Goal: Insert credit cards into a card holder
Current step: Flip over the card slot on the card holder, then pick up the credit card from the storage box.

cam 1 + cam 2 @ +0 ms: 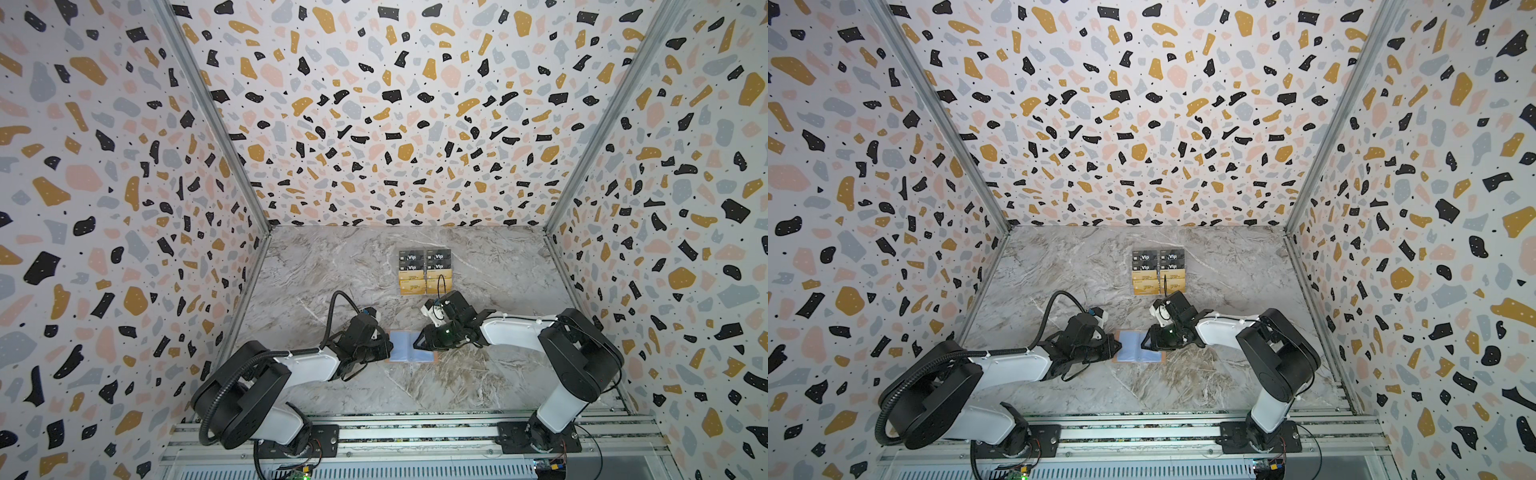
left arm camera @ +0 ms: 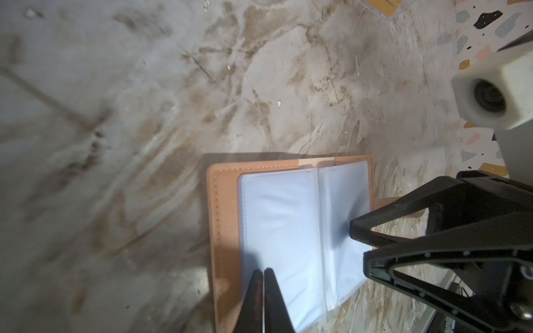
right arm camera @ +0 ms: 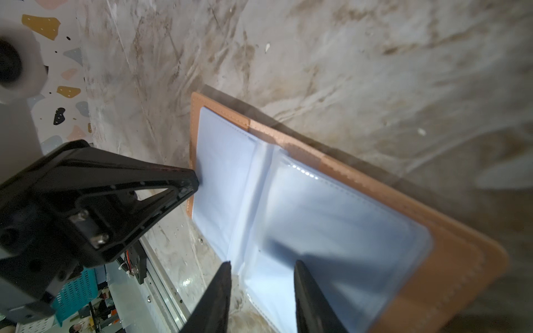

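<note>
The salmon-pink card holder (image 1: 402,348) (image 1: 1134,350) lies open on the marble table between my two arms, its bluish clear sleeves (image 2: 277,219) (image 3: 317,207) facing up. My left gripper (image 2: 263,271) (image 1: 390,347) is shut, with its tips on the left-hand sleeve page near the holder's outer edge. My right gripper (image 3: 262,262) (image 1: 417,343) is open over the right-hand page, its fingers straddling a loose sleeve edge close to the fold and holding nothing. The gold credit cards (image 1: 412,283) (image 1: 1146,283) sit in the front tiers of a stand behind the holder.
Behind the gold cards, the clear acrylic stand (image 1: 424,293) also carries black "Vip" cards (image 1: 424,259). Terrazzo-patterned walls close in the left, right and back of the table. An aluminium rail (image 1: 415,432) carrying both arm bases runs along the front edge.
</note>
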You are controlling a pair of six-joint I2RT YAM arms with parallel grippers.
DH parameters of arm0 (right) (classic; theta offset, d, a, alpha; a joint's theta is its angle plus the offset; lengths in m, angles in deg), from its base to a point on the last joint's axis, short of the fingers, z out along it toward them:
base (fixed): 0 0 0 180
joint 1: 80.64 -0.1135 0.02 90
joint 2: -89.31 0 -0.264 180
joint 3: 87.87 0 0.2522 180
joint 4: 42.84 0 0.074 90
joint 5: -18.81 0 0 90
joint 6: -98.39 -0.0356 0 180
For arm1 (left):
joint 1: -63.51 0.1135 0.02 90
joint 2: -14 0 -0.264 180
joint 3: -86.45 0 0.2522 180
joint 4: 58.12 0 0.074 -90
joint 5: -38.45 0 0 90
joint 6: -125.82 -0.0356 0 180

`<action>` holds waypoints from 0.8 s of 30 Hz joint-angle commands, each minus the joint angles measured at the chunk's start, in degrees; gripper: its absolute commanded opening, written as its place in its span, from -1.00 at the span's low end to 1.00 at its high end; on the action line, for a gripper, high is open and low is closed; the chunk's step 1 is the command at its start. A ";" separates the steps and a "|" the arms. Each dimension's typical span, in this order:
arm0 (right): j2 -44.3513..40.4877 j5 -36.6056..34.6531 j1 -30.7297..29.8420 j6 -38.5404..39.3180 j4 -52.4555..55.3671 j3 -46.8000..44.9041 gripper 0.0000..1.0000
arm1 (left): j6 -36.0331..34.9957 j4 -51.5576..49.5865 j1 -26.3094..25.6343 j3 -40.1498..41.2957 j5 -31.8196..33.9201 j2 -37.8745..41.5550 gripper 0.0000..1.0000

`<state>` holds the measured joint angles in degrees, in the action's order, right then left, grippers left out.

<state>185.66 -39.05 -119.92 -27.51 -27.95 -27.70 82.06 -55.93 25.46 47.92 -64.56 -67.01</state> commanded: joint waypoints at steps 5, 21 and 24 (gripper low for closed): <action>-5.09 -1.54 0.72 3.46 5.36 6.53 -0.29 | -0.92 -5.61 -0.11 -4.19 0.43 5.24 -0.74; 11.74 -9.91 5.83 40.65 23.89 42.79 0.23 | -6.35 -14.95 5.71 -7.66 3.21 8.94 -0.45; 12.53 -8.48 6.40 44.56 20.69 44.94 0.31 | -7.18 -17.14 7.13 -8.02 4.39 10.31 -0.28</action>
<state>198.73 -47.66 -113.98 9.08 -8.72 14.09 76.53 -70.45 31.26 40.31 -61.96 -58.14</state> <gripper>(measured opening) 0.647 0.349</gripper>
